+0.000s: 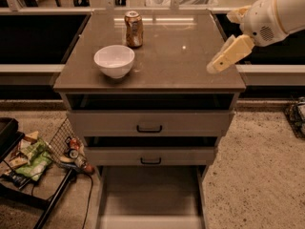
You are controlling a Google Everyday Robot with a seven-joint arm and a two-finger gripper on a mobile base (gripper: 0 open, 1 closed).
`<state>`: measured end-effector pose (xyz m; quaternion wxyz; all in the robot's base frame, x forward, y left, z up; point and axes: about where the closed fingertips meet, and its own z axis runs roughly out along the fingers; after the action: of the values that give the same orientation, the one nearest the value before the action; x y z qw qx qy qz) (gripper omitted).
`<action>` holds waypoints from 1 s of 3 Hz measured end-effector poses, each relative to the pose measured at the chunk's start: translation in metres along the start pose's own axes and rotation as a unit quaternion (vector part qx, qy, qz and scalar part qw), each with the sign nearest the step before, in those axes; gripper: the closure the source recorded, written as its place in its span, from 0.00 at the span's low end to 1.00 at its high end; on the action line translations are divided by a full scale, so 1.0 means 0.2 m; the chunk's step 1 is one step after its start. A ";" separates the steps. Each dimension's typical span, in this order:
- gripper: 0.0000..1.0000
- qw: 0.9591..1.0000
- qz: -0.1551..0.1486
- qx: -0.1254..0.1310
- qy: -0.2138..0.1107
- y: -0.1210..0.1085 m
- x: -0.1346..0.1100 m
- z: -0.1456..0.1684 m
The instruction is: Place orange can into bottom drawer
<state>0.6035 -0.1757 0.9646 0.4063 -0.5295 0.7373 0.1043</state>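
The orange can (134,29) stands upright at the back of the brown cabinet top (190,66), just behind a white bowl (114,60). The bottom drawer (151,199) is pulled out below the two upper drawers, and its flat floor holds nothing. My gripper (215,67) hangs from the white arm at the upper right, over the right side of the cabinet top, well to the right of the can and holding nothing that I can see.
The two upper drawers (149,123) with black handles sit slightly open. A wire basket (66,147) with snack packets and small cans stands on the floor at the left. Speckled floor lies to the right. Dark shelving runs behind the cabinet.
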 end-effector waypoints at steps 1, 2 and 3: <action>0.00 0.993 0.016 0.023 -0.114 -0.18 -0.12 0.21; 0.00 0.982 0.023 0.032 -0.186 -0.32 -0.24 0.37; 0.00 0.981 0.028 0.030 -0.188 -0.32 -0.25 0.40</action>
<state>0.7037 -0.1208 0.9665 0.5506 -0.4672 0.6649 0.1911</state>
